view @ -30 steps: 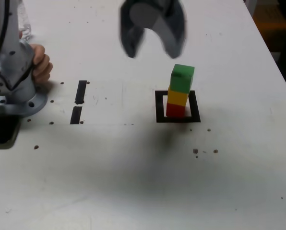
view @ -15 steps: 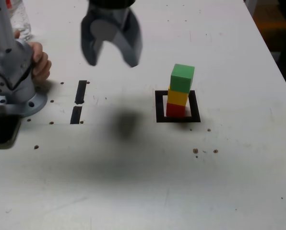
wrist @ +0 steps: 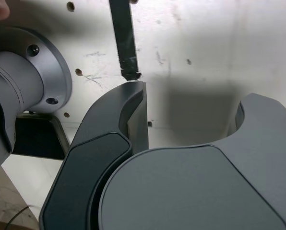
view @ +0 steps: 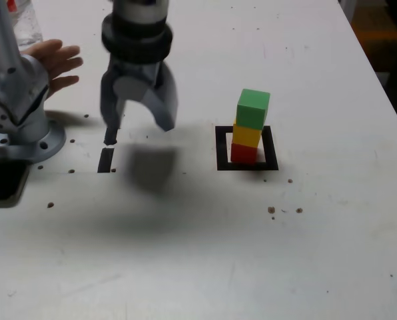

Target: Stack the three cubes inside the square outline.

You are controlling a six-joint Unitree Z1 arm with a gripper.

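Three cubes stand stacked inside the square outline point(view: 246, 148) of black tape: the red cube point(view: 244, 153) at the bottom, the yellow cube point(view: 247, 135) on it, the green cube point(view: 253, 109) on top, slightly turned. My gripper point(view: 138, 123) hangs open and empty above the table, well off to the exterior view's left of the stack, near the two tape strips. The wrist view shows its spread fingers point(wrist: 116, 124) over bare white table, with no cube between them.
Two short black tape strips point(view: 109, 141) lie under the gripper's left side in the exterior view. The arm's metal base point(view: 22, 120) stands at the left edge, with a person's hand point(view: 55, 63) beside it. A dark object point(view: 4, 181) lies in front of the base.
The open gripper has moved from above the stack toward the exterior view's left and come down lower. The hand by the base has opened. The stack has not moved.
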